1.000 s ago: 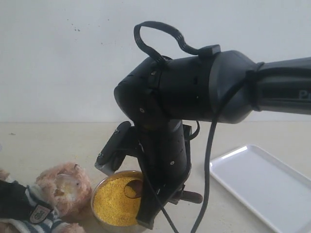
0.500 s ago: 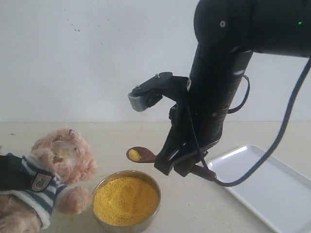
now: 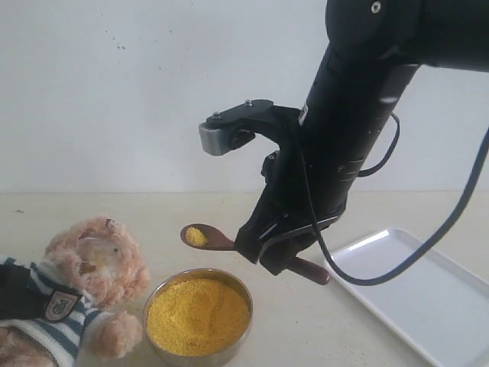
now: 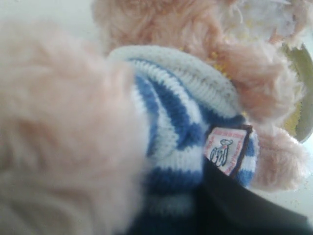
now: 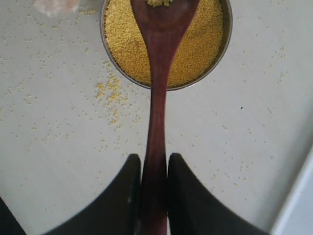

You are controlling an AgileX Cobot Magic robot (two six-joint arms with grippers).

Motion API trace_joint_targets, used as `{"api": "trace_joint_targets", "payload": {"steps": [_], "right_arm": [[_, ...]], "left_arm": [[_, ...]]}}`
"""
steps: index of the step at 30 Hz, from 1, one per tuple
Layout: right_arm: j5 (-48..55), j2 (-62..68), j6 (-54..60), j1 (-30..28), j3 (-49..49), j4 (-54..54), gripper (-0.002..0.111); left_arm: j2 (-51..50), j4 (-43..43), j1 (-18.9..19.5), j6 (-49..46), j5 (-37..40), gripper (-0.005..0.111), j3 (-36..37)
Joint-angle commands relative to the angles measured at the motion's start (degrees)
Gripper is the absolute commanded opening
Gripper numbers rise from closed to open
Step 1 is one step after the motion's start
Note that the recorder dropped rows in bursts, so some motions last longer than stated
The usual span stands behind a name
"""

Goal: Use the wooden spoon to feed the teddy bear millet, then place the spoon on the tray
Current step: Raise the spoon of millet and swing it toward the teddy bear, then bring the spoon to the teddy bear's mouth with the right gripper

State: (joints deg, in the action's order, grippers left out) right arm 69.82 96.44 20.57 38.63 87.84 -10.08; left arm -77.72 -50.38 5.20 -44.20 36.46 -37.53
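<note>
Above bowl (image 3: 195, 357) | dark wooden spoon (image 3: 218, 241) (millet (image 3: 195, 236) aboard) | right claw (image 5: 154, 161) clenched on it

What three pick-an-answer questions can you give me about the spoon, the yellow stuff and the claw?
1. The millet is: A) yellow B) green C) white.
2. The wooden spoon is: A) buried in the millet B) up in the air C) on the floor.
3. The right claw is: A) open and empty B) holding a cup C) shut on the spoon's handle.
Answers: A, bright yellow grain fills the metal bowl; B, it hangs above that bowl; C, its fingers squeeze the handle.
</note>
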Motion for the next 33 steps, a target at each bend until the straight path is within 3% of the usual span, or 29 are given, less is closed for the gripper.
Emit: {"api": "trace_joint_targets", "payload": {"steps": [1,10,15,20,33], "right_arm": [[0.14,-0.88,0.18,-0.4,0.17,-0.64,0.0],[-0.59,-0.88,-0.07,0.35,0.17,-4.5,0.0],[-13.75,-0.65,1.32,6.36,0.17,-4.5,0.0],[-18.96,1.83,3.55,9.95,0.17,-1.6,0.0],[-22.04,9.33,2.34,9.95,0.17,4.12,0.0]], "left_arm": [[-1.53,-1.5,-0.12,-0.22,-1.8,0.004,0.23],[-5.25,-5.1,-0.12,-0.22,0.66,0.004,0.23],[-5.35,-5.78,-0.12,-0.22,2.13,0.004,0.23],[-5.35,-5.94,-0.12,-0.22,3.28,0.004,0.23],[-5.35,-6.17,-0.12,-0.34,4.05,0.004,0.23]]}}
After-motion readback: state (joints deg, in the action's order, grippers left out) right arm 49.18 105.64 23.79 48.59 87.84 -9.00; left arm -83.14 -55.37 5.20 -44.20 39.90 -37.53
